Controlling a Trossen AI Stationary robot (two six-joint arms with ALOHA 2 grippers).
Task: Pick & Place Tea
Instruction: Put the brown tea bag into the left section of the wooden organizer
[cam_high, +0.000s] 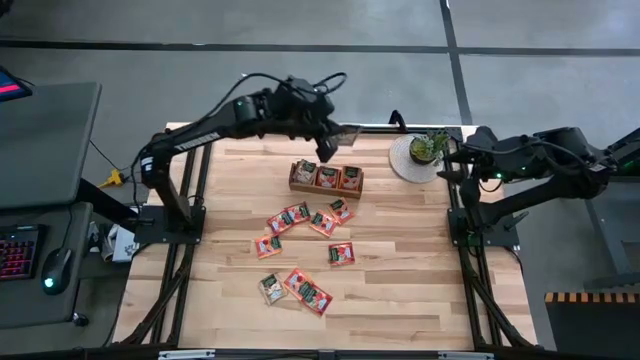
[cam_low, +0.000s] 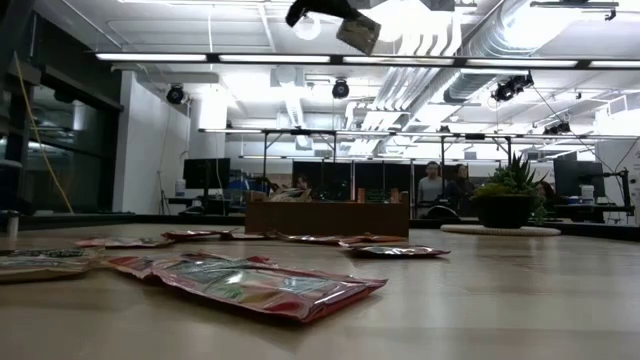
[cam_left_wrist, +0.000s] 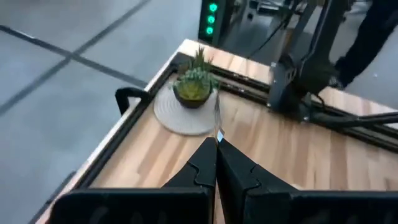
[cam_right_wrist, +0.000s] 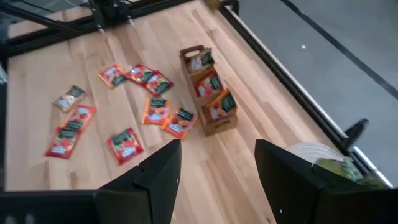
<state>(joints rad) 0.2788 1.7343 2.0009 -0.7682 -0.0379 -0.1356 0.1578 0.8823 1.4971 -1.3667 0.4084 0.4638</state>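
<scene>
**Around the Table**

A brown wooden tray (cam_high: 326, 179) sits near the table's (cam_high: 400, 290) centre, toward twelve o'clock. At two o'clock from it, a small potted plant (cam_high: 428, 147) stands on a round pale mat (cam_high: 405, 162). Beyond the table, at nine o'clock, a keyboard (cam_high: 17, 250) and mouse (cam_high: 55, 268) lie on a desk.

Red-orange and pale sachets (cam_high: 300, 217) lie flat, scattered mid-table, three more stand in the tray (cam_high: 326, 178), and one sachet (cam_high: 345, 133) hangs pinched edge-on in the left gripper (cam_high: 335, 135) above it.
</scene>
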